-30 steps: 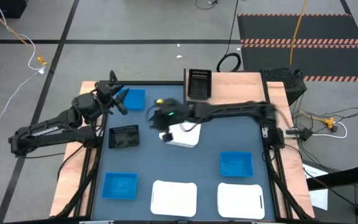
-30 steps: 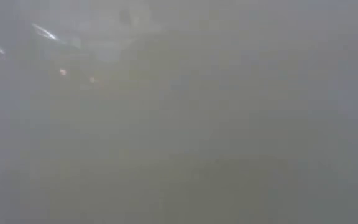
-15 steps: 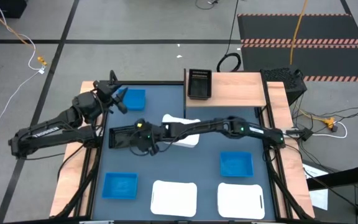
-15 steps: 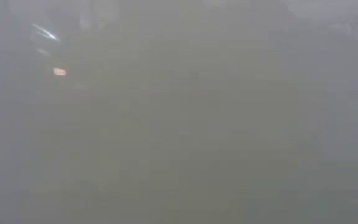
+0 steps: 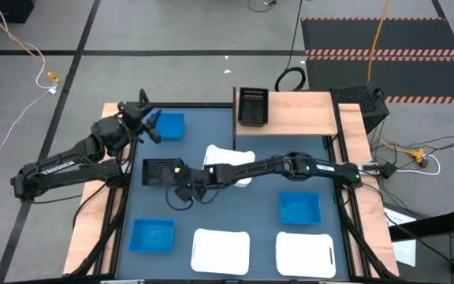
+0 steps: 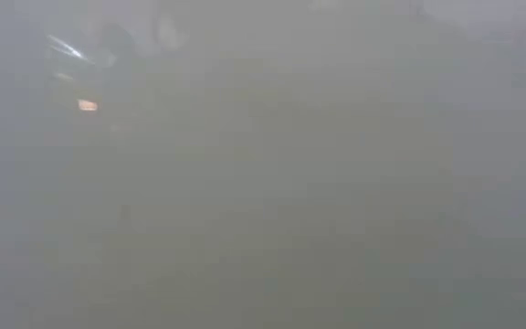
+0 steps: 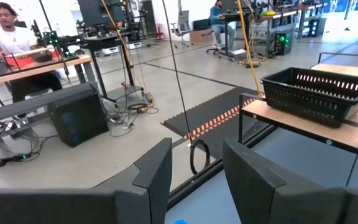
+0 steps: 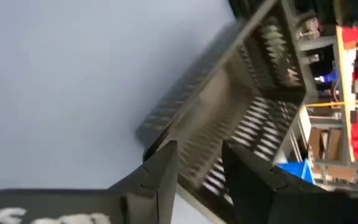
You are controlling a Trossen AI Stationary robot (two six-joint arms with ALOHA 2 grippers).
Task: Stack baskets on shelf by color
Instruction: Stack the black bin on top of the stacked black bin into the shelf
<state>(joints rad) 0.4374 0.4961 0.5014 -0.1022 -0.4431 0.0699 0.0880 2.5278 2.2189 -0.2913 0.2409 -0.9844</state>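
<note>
A black slatted basket (image 5: 158,171) lies on the dark tabletop at the left. My right arm reaches across the table, over a white basket (image 5: 231,158). My right gripper (image 5: 178,177) is open at the black basket's right edge. In the right wrist view (image 8: 197,152) the fingertips stand just before its rim (image 8: 229,93). My left gripper (image 5: 150,126) is open and empty (image 7: 196,168), raised beside a blue basket (image 5: 171,125) at the far left. A second black basket (image 5: 252,106) rests on the wooden shelf (image 5: 298,114). The low view shows only haze. My right gripper comes at the black basket's right rim (image 8: 185,124) low and from the table's right, its fingers apart. I cannot tell whether they touch the rim. The basket lies flat on the table.
Two blue baskets (image 5: 300,207) (image 5: 152,234) and two white baskets (image 5: 221,250) (image 5: 306,252) lie along the near part of the table. The shelf stands at the far right. People and desks show in the room beyond.
My right gripper has gone from above the white basket toward the table's left edge, down to the black basket on the table, and has slowed there.
</note>
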